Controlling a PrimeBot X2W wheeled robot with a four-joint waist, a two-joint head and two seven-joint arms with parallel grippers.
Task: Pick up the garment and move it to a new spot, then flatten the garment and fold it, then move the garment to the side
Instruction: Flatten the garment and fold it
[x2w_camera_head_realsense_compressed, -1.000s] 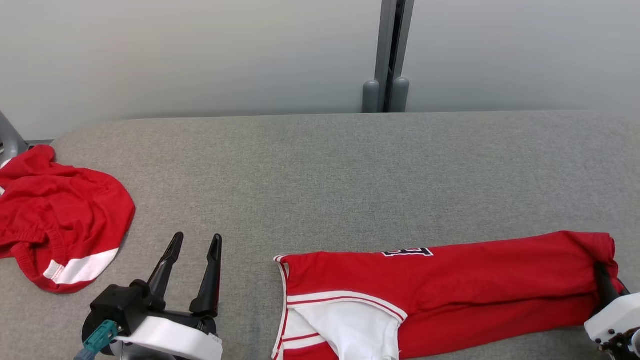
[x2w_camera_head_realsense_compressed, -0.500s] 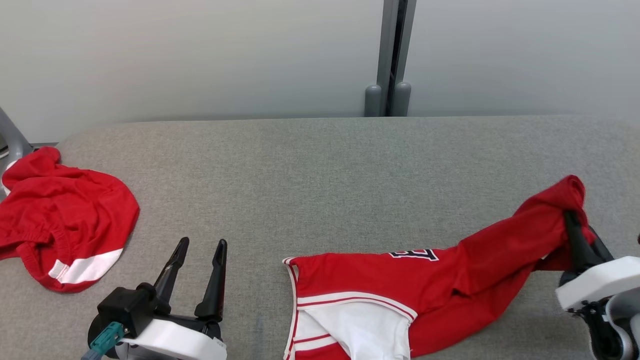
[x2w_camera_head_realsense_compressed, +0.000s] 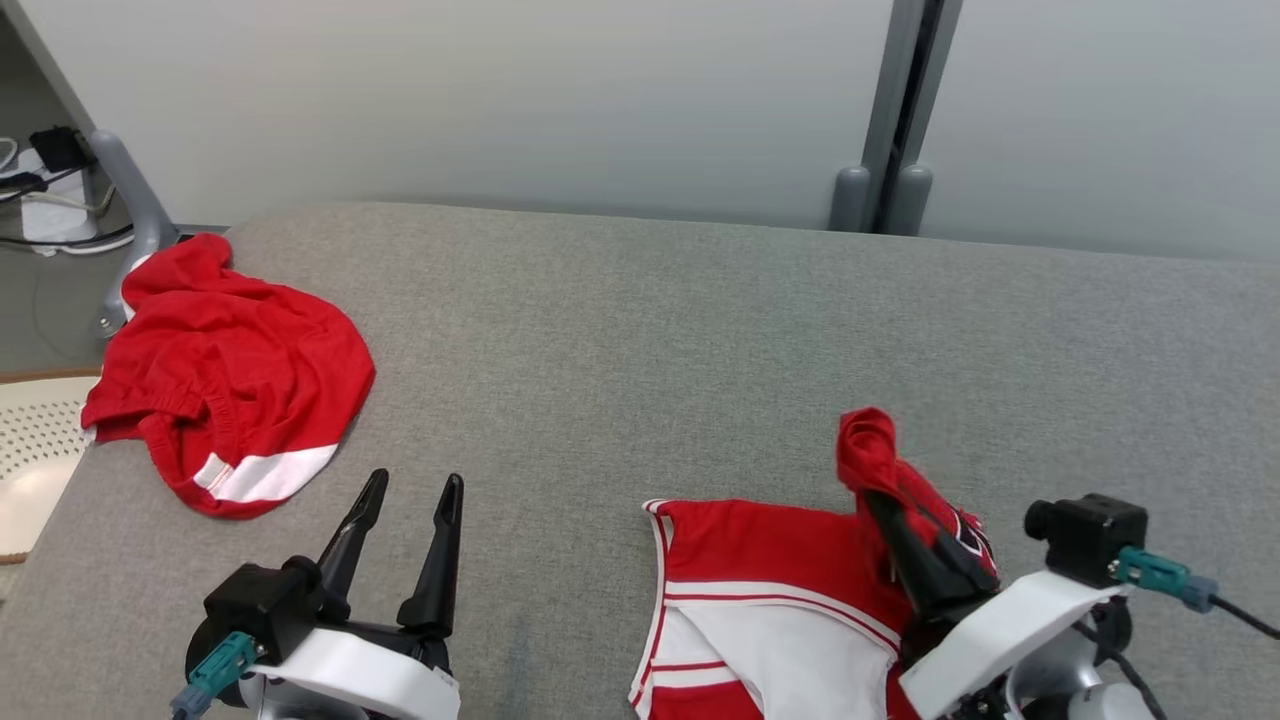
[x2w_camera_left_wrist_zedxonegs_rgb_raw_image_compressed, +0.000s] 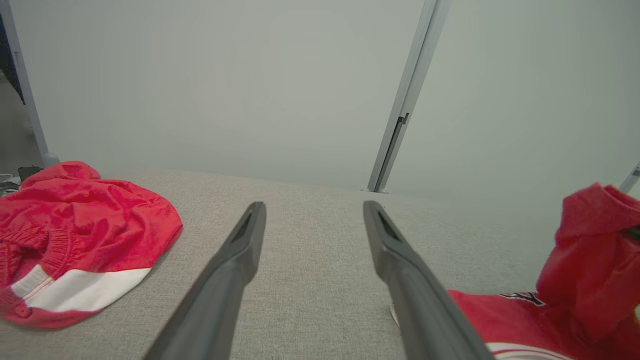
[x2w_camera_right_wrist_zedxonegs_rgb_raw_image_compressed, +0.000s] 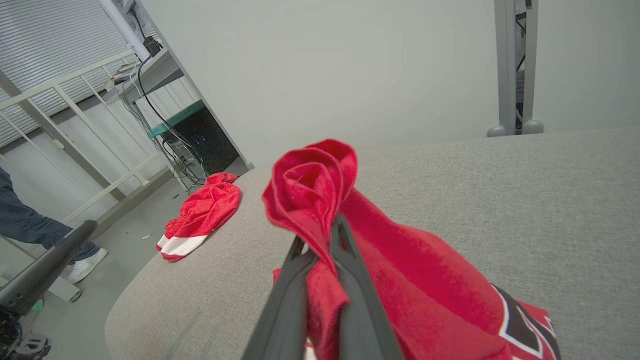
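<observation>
Two grippers show at the near side of the grey fabric-covered table (x2w_camera_head_realsense_compressed: 640, 320). Our right gripper (x2w_camera_head_realsense_compressed: 890, 510) is closed on a bunched red end of the red and white garment (x2w_camera_head_realsense_compressed: 760, 550). We hold this end raised above the rest, and the forearm leans in from the lower right. The rest of the garment lies on the table just before us, right of the middle. Our left gripper (x2w_camera_head_realsense_compressed: 415, 482) hovers low, its fingers spread wide and pointing away from us, apart from both cloths. A second red garment (x2w_camera_head_realsense_compressed: 230, 370) lies crumpled at the far left edge.
</observation>
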